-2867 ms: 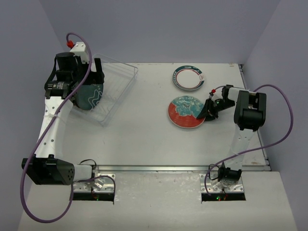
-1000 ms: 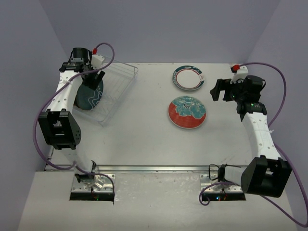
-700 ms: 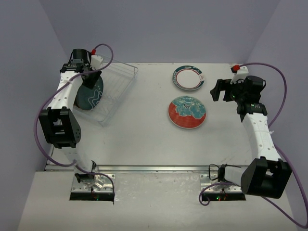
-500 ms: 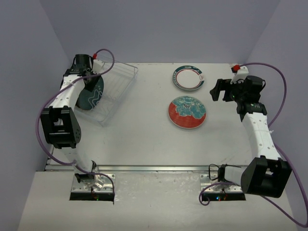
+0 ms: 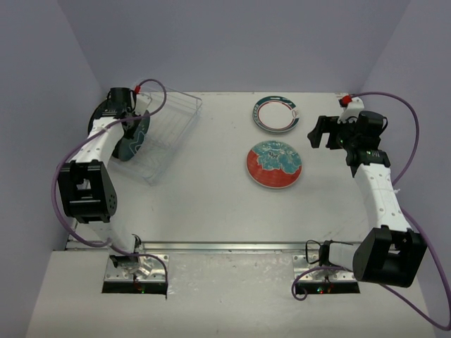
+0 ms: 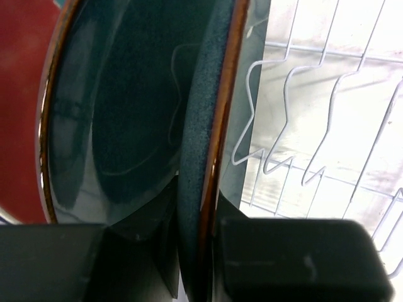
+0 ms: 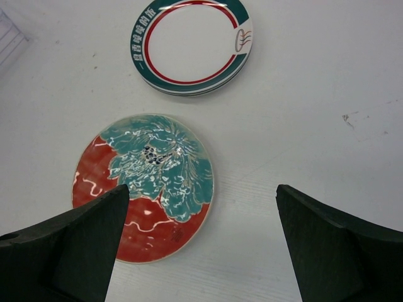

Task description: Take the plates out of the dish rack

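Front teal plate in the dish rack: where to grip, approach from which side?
Grip the teal plate by its upper rim, coming from above, one finger on each face. It stands on edge in the dish rack with a second plate close behind, so only the rim is free. The left gripper straddles that rim this way.

A white table (image 5: 211,204) fills the middle of the space, its top matte and lightly scuffed, with a small dark mark (image 7: 347,117) near the right edge. Plain lavender-grey walls close it in on three sides: a back wall (image 5: 232,42) along the far edge, a left wall (image 5: 35,141) and a right wall (image 5: 423,84) slanting in from the sides. A metal strip (image 5: 225,246) runs along the near edge, and below it lies a pale grey ledge (image 5: 225,303). The light is soft and even, casting only faint shadows.
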Tool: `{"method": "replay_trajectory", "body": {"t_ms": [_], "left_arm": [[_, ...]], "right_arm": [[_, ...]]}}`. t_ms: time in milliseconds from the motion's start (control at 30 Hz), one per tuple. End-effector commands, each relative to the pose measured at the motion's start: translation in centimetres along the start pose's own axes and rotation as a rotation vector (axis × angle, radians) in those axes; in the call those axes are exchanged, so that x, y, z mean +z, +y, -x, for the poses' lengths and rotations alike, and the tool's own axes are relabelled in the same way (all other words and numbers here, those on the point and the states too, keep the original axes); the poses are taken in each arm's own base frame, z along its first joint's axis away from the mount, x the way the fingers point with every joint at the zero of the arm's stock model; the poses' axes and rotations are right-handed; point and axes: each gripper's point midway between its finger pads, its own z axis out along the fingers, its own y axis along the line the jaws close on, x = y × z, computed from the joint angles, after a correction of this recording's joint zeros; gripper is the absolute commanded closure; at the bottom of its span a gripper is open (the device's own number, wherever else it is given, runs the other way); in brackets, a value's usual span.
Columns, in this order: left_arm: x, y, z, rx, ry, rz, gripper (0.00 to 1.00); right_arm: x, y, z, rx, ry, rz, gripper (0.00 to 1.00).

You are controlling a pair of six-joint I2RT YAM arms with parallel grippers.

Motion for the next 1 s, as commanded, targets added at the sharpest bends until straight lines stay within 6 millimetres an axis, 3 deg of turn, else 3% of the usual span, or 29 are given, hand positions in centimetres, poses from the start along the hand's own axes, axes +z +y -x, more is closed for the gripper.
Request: {"method": "replay_trajectory", "body": {"t_ms": [0, 300, 533, 567, 600, 633, 700, 833, 900, 933, 967], "left_arm": [[-5.7, 5.3, 5.3, -0.070, -0.215, 0.161, 1.00], [-12.3, 9.1, 9.3, -0.103, -0.387, 0.251, 1.00], [-18.5, 10.4, 12.1, -0.130, -0.546, 0.253, 1.00], [-18.9, 9.7, 12.6, -0.120, -0.573, 0.210, 1.00], [-21.1, 8.2, 13.1, -0.117, -0.627, 0.109, 1.00], [-22.0, 6.6, 13.5, -0.098, -0.664, 0.021, 1.00], [-24.4, 2.2, 13.8, -0.064, -0.743, -0.206, 1.00], [-26.8, -3.9, 13.1, -0.093, -0.790, -0.534, 1.00], [-27.8, -7.1, 12.3, -0.103, -0.798, -0.710, 1.00], [-28.5, -7.9, 12.4, -0.105, -0.805, -0.764, 1.00], [-29.0, -9.6, 11.9, -0.104, -0.809, -0.845, 1.00]], "right_arm": [[-0.7, 0.5, 1.8, -0.015, -0.051, 0.018, 0.01], [-0.9, 1.0, 0.9, -0.001, -0.026, 0.043, 0.01], [-0.9, 1.3, 1.0, 0.019, -0.016, 0.058, 0.01], [-0.9, 1.5, 1.0, 0.020, -0.016, 0.065, 0.01], [-0.8, 2.1, 1.2, 0.027, -0.014, 0.105, 0.01], [-0.9, 2.7, 1.2, 0.034, -0.008, 0.137, 0.01], [-0.9, 4.0, 1.4, 0.050, -0.002, 0.212, 0.01], [-2.0, 9.1, 1.4, 0.112, 0.029, 0.467, 0.01], [-2.0, 11.5, 1.1, 0.113, 0.052, 0.532, 0.01], [-2.1, 11.6, 1.2, 0.108, 0.049, 0.536, 0.01], [-2.1, 13.5, 0.9, 0.079, 0.061, 0.575, 0.01]]}}
